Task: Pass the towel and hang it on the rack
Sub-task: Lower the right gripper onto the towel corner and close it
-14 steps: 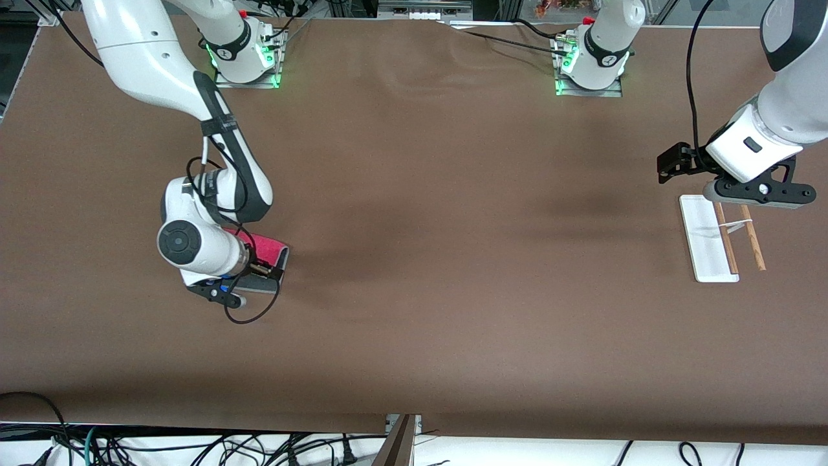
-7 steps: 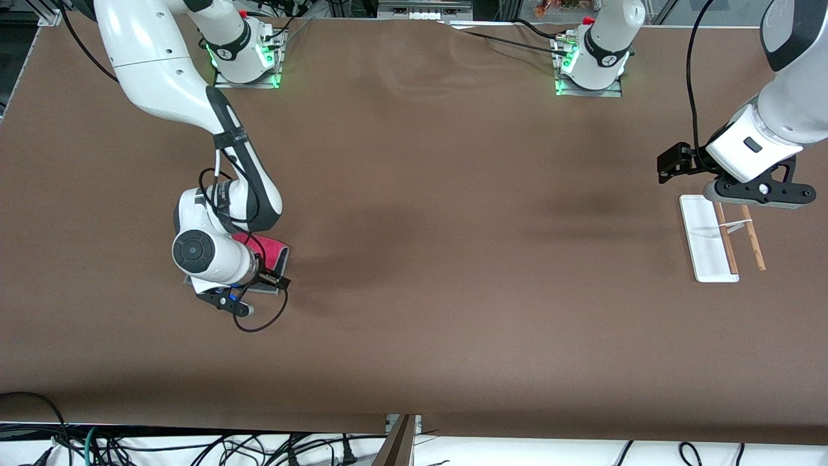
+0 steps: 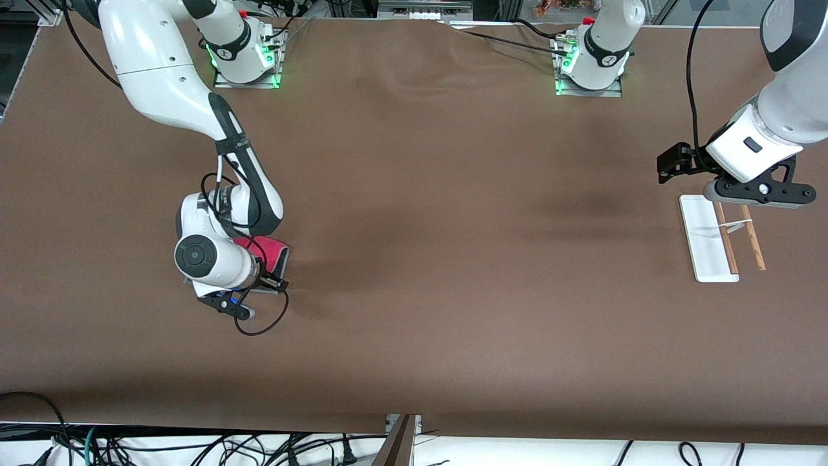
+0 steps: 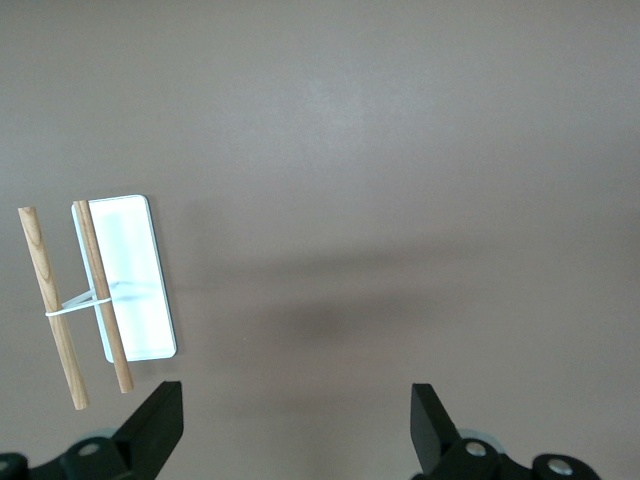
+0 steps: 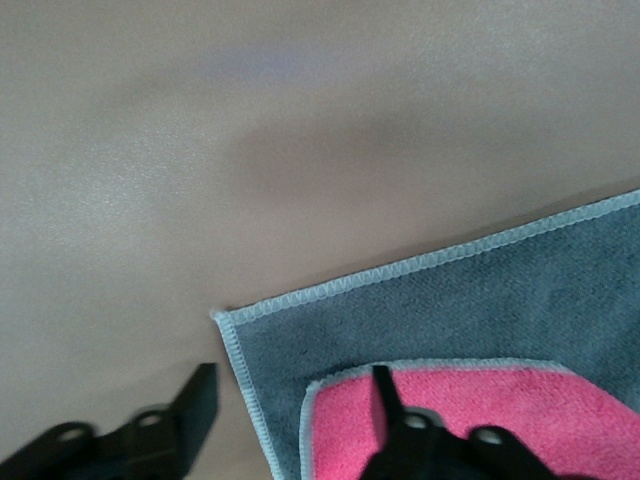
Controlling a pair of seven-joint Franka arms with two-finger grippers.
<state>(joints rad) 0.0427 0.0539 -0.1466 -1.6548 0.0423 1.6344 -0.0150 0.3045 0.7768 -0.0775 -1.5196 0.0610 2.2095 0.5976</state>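
The towel [image 3: 270, 248] lies flat toward the right arm's end of the table, dark grey with a pink-red fold on top and a pale stitched edge [image 5: 330, 290]. My right gripper [image 5: 292, 378] is low over the towel's corner and open. One finger [image 5: 198, 392] is over bare table just off the edge, the other [image 5: 384, 395] is on the pink fold. The rack [image 3: 706, 241], a white base with two brown rods [image 3: 753, 243], stands toward the left arm's end. My left gripper [image 4: 295, 400] waits wide open in the air above bare table, beside the rack [image 4: 135, 290].
The brown table [image 3: 453, 259] is bare between towel and rack. Both arm bases [image 3: 246, 58] stand along the table edge farthest from the front camera. Cables hang below the edge nearest that camera.
My right hand has shifted a little along the towel toward the left arm's end, and its fingers have drawn closer together around the towel's corner. The left arm has not moved.
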